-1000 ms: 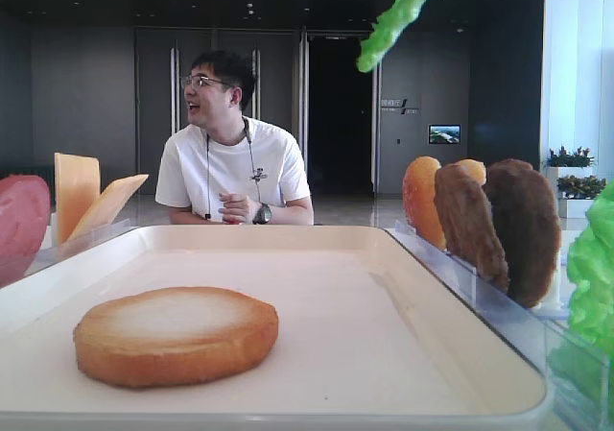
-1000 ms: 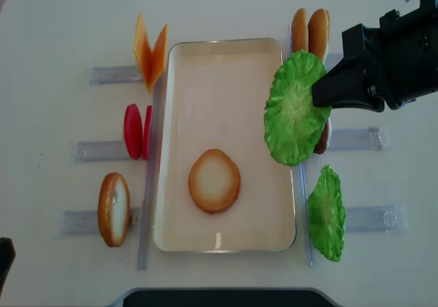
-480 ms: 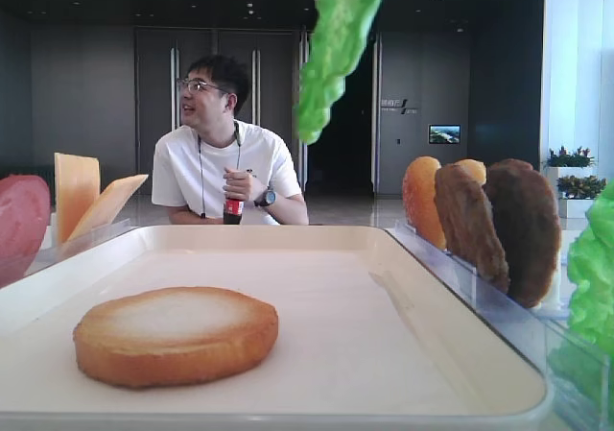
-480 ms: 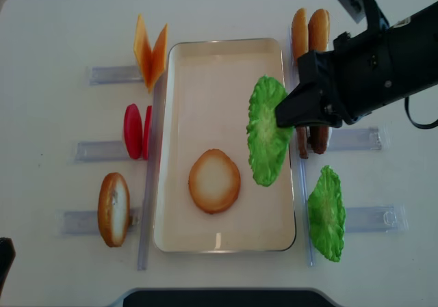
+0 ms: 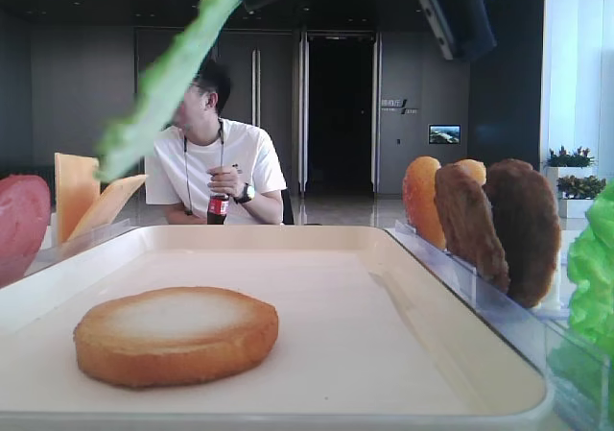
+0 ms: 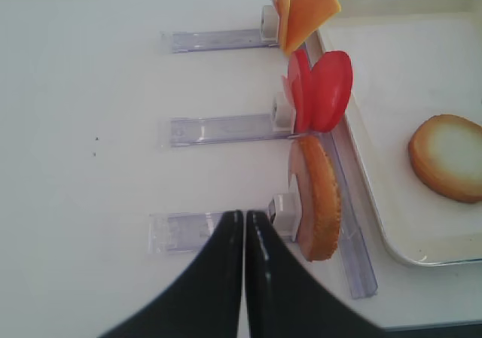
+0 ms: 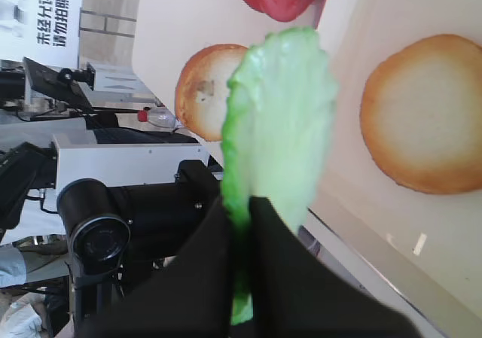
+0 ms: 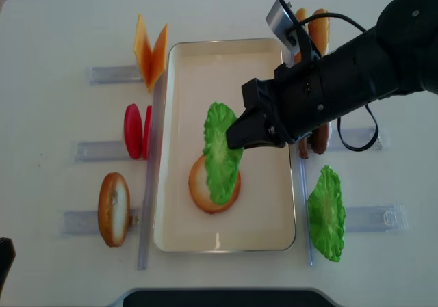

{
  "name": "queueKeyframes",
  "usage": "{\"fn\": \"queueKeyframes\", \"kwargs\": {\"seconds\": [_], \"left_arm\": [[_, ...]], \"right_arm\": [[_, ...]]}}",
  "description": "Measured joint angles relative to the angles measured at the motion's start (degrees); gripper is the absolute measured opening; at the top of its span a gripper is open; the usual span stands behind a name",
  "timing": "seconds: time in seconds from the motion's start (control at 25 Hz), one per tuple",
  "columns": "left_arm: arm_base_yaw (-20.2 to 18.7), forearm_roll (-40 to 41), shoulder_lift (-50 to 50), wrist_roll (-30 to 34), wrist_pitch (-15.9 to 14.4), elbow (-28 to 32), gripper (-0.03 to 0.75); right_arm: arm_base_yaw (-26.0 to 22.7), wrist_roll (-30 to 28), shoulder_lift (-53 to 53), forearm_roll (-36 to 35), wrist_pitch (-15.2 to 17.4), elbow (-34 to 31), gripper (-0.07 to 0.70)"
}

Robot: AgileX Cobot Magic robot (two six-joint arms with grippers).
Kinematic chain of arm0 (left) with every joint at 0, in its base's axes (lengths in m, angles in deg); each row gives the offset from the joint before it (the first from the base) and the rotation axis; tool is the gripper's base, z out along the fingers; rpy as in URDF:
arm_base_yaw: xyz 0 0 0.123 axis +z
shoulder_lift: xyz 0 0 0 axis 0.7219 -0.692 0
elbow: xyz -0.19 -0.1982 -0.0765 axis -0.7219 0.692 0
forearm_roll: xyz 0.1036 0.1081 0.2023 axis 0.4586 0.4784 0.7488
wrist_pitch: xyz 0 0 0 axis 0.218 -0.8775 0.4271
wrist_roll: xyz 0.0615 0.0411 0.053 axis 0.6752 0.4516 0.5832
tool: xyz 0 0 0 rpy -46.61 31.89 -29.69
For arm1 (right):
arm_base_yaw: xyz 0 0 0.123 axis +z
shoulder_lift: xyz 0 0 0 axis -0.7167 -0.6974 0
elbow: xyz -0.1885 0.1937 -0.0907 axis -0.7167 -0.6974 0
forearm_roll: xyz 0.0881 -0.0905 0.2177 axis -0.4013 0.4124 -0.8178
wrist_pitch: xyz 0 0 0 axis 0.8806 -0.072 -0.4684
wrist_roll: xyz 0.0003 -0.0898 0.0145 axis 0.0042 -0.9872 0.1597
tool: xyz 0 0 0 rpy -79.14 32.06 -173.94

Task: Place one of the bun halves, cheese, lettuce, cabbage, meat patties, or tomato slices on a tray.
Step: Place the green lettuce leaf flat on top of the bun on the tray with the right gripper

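Lettuce [image 8: 220, 153]: you're gripping it by one edge in right gripper [image 8: 241, 132], hanging tilted above bun half [image 8: 213, 181] in tray [image 8: 226, 242], so it's risking sliding off-centre on release; left gripper [image 6: 242, 219] closed, empty.

The right gripper [image 8: 236, 137] swung in from the right rack side across the tray [image 8: 179, 115], carrying its lettuce [image 8: 220, 153] leftward until it hung over the bun half [image 8: 198, 184].
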Motion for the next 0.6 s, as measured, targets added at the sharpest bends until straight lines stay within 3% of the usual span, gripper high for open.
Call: {"fn": "queueKeyframes", "kwargs": {"seconds": [0.36, 0.6], "left_arm": [[0.0, 0.0, 0.0, 0.0, 0.0, 0.0, 0.0], [0.0, 0.0, 0.0, 0.0, 0.0, 0.0, 0.0]], "right_arm": [[2.1, -5.2, -4.3, -6.4, -0.8, 0.0, 0.043], [2.3, -7.1, -5.5, -7.4, -3.7, 0.0, 0.043]]}}
